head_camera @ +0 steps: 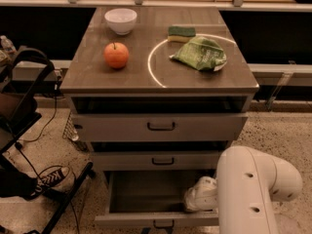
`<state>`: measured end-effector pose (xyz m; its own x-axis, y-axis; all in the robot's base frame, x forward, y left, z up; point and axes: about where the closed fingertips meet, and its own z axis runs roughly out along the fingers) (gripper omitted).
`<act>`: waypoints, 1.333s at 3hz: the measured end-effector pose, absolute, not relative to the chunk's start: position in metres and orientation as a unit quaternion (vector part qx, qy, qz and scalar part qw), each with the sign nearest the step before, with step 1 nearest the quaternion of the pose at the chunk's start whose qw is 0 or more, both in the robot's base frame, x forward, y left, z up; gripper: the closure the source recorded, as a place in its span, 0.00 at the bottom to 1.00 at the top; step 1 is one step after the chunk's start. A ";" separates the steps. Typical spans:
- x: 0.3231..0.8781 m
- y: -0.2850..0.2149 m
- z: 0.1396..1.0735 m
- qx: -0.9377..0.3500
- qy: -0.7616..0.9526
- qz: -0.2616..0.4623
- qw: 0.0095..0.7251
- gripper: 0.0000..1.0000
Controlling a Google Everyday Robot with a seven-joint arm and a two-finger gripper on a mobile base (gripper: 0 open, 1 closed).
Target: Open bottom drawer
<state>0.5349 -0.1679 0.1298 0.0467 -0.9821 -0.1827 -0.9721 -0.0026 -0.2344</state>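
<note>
The bottom drawer (141, 199) is pulled out, the lowest and narrowest of three grey-beige drawers; its shallow grey tray shows and its slim front with a small dark handle (163, 224) sits at the picture's lower edge. My gripper (195, 199) is a white wrist end reaching into the drawer's right side, just behind the front panel. My big white arm (253, 194) covers the drawer's right end.
The wide top drawer (161, 126) and middle drawer (162, 161) are slightly ajar. On the cabinet top lie an orange (116, 55), a white bowl (121, 20), a sponge (181, 32) and a green chip bag (200, 53). A black chair frame (29, 130) and a sneaker (48, 178) stand at the left.
</note>
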 end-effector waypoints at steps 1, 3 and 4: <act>0.481 -0.207 0.116 -0.675 0.727 0.008 0.126 1.00; 0.473 -0.211 0.113 -0.669 0.733 0.012 0.122 0.85; 0.473 -0.211 0.112 -0.670 0.733 0.013 0.121 0.62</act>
